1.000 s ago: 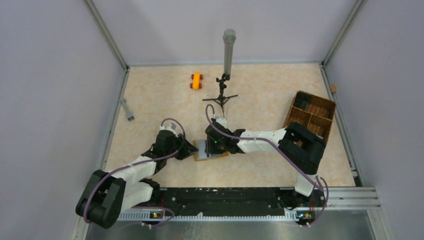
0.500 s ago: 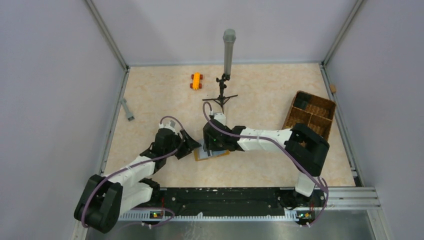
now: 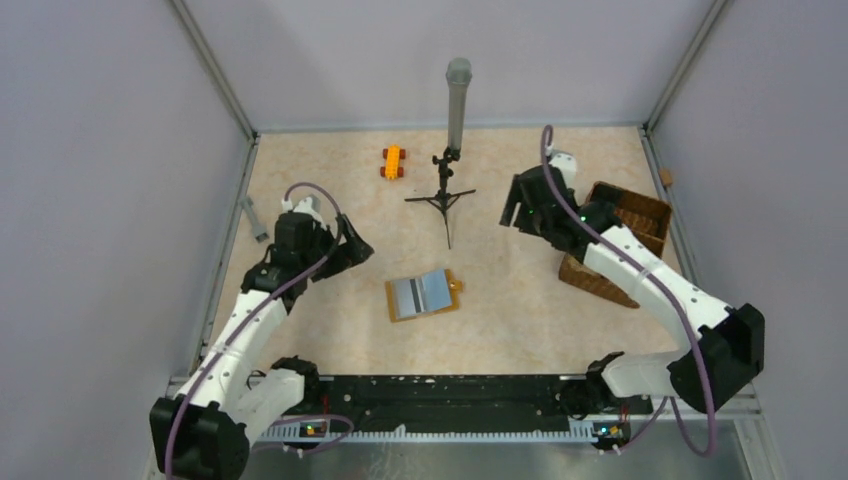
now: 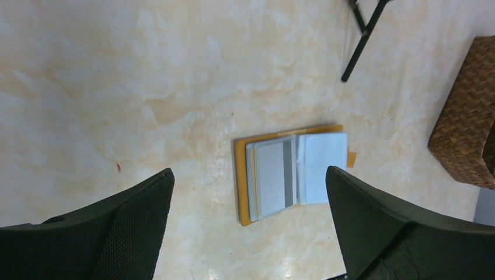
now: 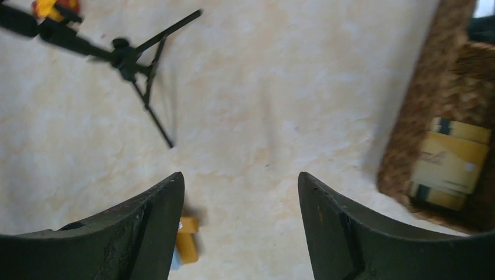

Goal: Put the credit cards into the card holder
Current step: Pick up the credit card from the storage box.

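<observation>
Both my hands are spread wide and empty: my left hand (image 3: pixel 352 249) hangs over the worktop (image 3: pixel 520 300) to the left of the card holder (image 4: pixel 240 186), my right hand (image 3: pixel 522 208) well off by the wicker basket (image 3: pixel 645 215). The card holder lies open and flat mid-worktop, with the grey card (image 4: pixel 271 178) and the pale blue card (image 4: pixel 322 166) side by side on it. They look seated, so I judge nothing needs holding

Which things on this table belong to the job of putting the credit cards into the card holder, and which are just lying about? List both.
Belong to the job:
- card holder
- grey card
- pale blue card

Just lying about:
- toy car
- tripod stand
- wicker basket
- small grey piece
</observation>
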Tool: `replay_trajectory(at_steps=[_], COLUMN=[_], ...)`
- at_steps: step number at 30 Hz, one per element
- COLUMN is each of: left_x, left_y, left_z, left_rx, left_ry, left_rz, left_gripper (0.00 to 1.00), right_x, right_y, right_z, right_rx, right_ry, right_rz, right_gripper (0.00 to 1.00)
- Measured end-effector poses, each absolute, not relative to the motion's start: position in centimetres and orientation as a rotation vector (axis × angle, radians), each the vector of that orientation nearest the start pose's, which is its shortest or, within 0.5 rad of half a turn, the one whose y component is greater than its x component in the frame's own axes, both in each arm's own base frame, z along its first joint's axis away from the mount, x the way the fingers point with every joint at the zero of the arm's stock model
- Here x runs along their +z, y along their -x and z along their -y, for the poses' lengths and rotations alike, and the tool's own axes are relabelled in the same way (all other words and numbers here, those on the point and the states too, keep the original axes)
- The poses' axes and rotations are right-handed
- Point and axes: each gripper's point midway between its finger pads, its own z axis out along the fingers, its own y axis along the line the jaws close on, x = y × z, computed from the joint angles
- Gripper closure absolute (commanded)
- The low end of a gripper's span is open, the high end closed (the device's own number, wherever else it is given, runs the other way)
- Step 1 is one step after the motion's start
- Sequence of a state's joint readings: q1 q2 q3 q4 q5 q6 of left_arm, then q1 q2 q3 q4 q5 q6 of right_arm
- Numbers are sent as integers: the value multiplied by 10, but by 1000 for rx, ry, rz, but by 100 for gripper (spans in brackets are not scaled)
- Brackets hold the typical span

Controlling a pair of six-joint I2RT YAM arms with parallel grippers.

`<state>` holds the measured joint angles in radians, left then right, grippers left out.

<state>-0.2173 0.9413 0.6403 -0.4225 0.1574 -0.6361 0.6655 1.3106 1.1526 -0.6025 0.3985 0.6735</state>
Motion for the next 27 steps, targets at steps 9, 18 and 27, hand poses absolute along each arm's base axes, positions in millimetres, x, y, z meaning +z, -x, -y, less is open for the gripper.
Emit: replay_trajectory(at_steps=[9,18,27], left_x=[216,186,175], left_y=[-283,-274,-271], left_z=[66,45,44], left_rx=[-338,-178,-167], left_ry=[241,223,212], left_rz=[-2184,-2254,-2278], left_gripper=[1,1,1], right_x=[204,219,173], right_y=[-354,-394,-433], right_z=[-58,14,63], right_rx=[54,87,132], right_ry=[-624,-1054,-1384], right_rz=[-2153,-1861,-1714], right_gripper=[27,34,34])
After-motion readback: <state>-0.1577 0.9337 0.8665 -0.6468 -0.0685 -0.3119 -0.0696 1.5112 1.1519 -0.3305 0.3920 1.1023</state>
